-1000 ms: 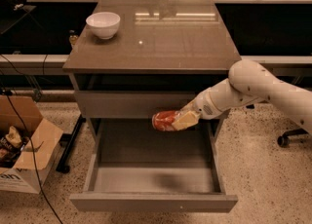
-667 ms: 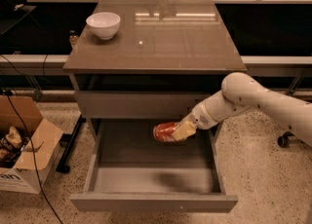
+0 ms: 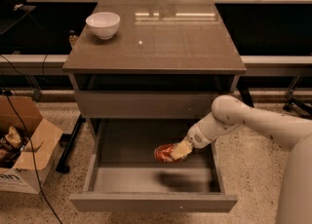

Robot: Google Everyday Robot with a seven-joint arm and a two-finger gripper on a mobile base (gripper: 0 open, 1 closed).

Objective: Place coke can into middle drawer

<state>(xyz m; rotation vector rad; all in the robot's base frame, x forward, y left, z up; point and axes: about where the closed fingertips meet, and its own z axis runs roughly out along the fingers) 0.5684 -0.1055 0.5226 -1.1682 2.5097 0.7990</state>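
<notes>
The middle drawer (image 3: 146,201) is pulled out wide below the cabinet's other grey drawer front (image 3: 146,104); its smooth grey floor shows. The coke can (image 3: 163,153), red with pale markings, lies on its side in my gripper (image 3: 176,151), which is shut on it. The gripper holds the can inside the drawer's opening, right of the middle, above the floor. My white arm (image 3: 243,121) reaches in from the right.
A white round bowl (image 3: 103,24) stands at the back left of the cabinet top (image 3: 161,43). An open cardboard box (image 3: 24,145) with packets sits on the floor at the left. Cables run along the floor by it.
The gripper has moved down and a little left with the can, from in front of the upper drawer front into the open drawer.
</notes>
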